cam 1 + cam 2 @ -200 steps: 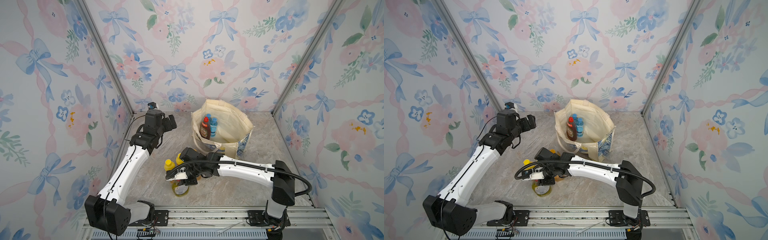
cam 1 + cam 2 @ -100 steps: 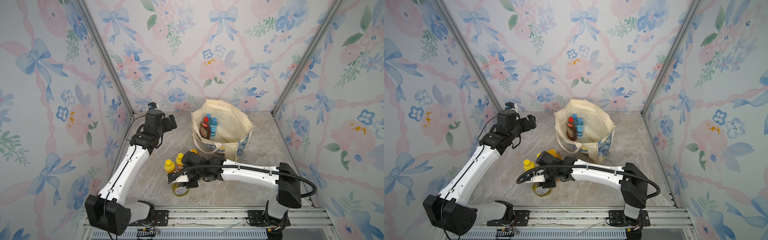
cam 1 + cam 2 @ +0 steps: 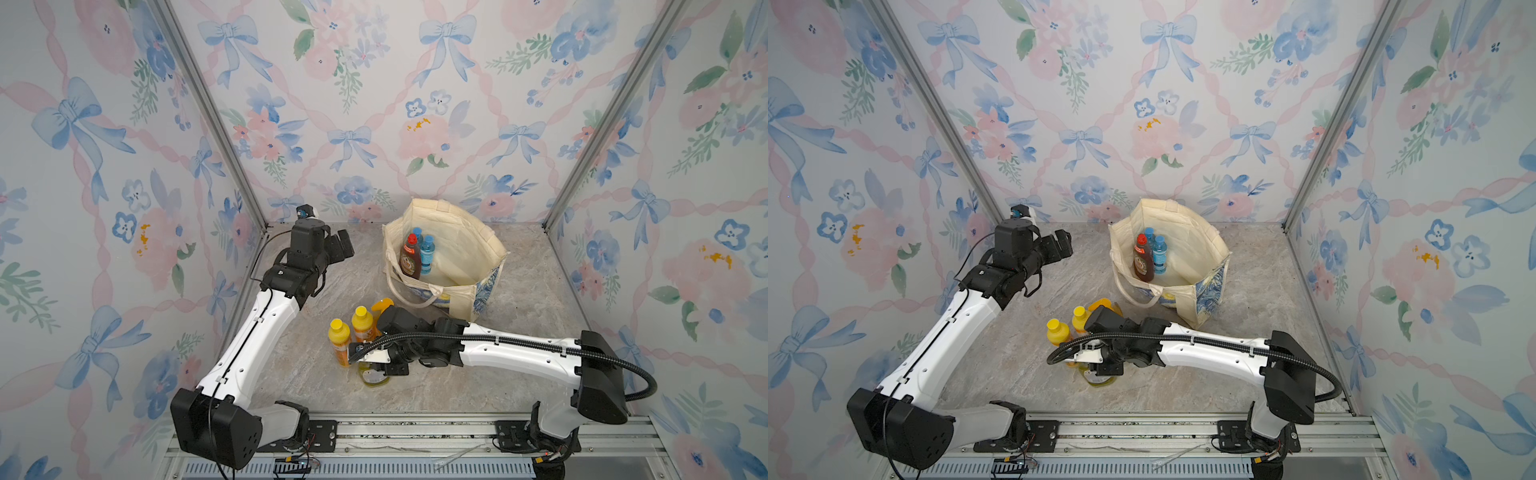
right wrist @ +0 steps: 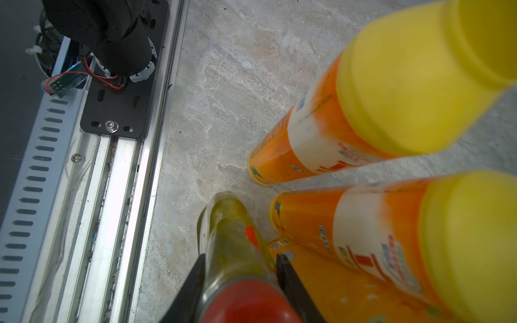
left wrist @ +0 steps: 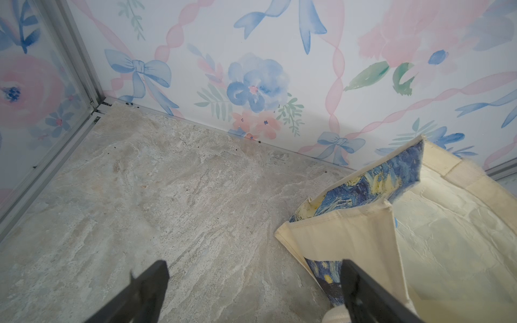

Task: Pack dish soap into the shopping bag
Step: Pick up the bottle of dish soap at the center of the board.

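Right gripper pinches the red-capped, yellow-green dish soap bottle, just beside orange bottles. Left gripper gapes wide, empty. Shopping bag stands at one o'clock from the bottle. Grasping step; next likely needs a clean lift over the bag's rim.

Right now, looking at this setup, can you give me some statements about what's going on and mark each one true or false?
1. The right claw is closed around a yellow-green bottle with a red cap. True.
2. The left claw grips the handle of the shopping bag. False: it is open and empty, close to the bag's corner.
3. The shopping bag has nothing in it. False: a brown bottle and a blue bottle stand inside.
4. Orange bottles with yellow caps stand on the table, outside the bag. True.
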`<state>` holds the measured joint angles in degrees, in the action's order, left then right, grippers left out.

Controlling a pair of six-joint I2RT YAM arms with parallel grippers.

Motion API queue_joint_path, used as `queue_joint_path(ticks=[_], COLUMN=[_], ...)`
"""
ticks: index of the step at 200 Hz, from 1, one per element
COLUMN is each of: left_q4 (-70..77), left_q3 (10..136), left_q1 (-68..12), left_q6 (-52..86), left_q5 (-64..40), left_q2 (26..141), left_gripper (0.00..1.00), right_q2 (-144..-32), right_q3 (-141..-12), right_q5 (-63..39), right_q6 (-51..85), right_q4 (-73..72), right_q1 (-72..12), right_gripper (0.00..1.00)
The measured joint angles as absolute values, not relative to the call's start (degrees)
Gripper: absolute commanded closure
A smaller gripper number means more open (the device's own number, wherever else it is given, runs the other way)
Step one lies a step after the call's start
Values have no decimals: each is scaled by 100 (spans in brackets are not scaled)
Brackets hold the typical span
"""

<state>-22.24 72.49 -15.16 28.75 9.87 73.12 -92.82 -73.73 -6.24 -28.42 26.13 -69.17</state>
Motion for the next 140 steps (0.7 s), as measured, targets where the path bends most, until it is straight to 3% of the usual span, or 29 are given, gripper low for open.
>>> queue_joint_path(ticks=[140], left_q4=[-1925], left_q3=[7249], left_q1=[-1422], left_q6=[3009], left_q5=[788], left_q2=[7422], left_gripper=[2], right_q2=[-7915], right_q3=[-6530], right_q5=[-32], right_q6=[-2130], right_q4=[2921], right_q1=[-6917], right_gripper=[100])
